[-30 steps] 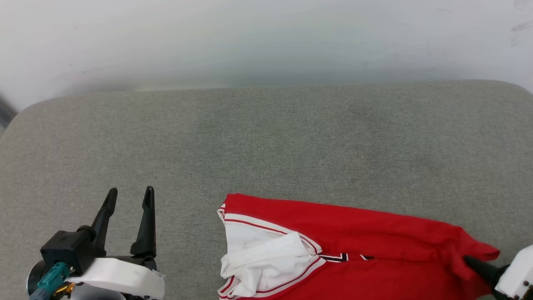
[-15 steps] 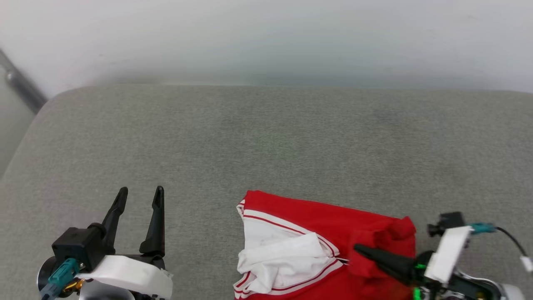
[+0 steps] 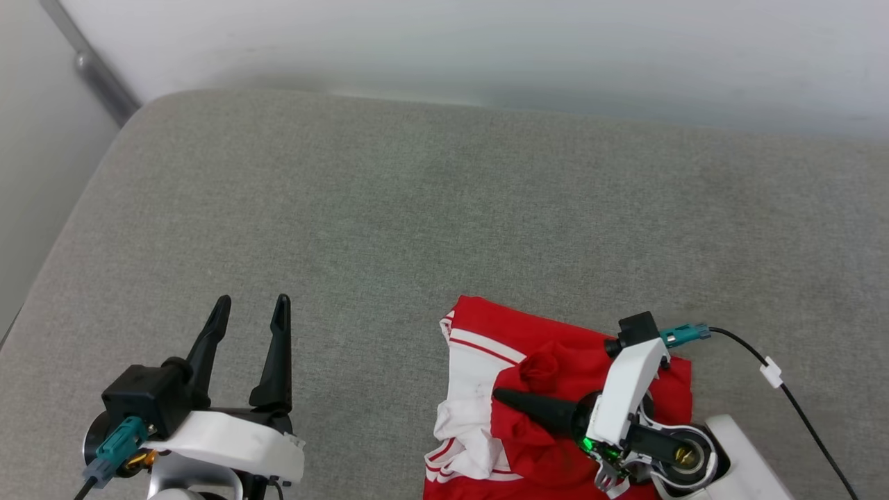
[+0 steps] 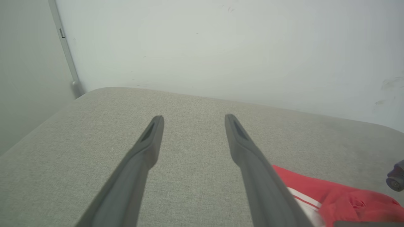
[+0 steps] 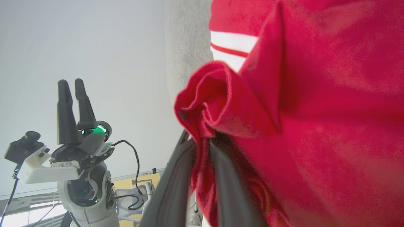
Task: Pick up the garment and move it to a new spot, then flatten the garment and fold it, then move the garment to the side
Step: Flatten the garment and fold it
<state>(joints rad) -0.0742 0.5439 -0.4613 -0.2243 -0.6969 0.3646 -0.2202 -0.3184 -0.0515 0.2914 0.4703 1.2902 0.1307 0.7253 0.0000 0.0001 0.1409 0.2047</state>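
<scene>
- The garment (image 3: 569,357) lies crumpled on the near edge of a grey cushion (image 3: 444,208), with its white sleeve to the left.
- The right gripper (image 3: 501,397) points left, its dark fingers pinching a bunched red fold.
- The left gripper (image 3: 251,305) hovers at lower left with its fingers spread, well apart from the cloth.

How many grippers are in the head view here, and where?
2. The left gripper is at lower left, open over the grey cushion, clear of the garment. The right gripper is at lower right, shut on a bunched red fold of it.
</scene>
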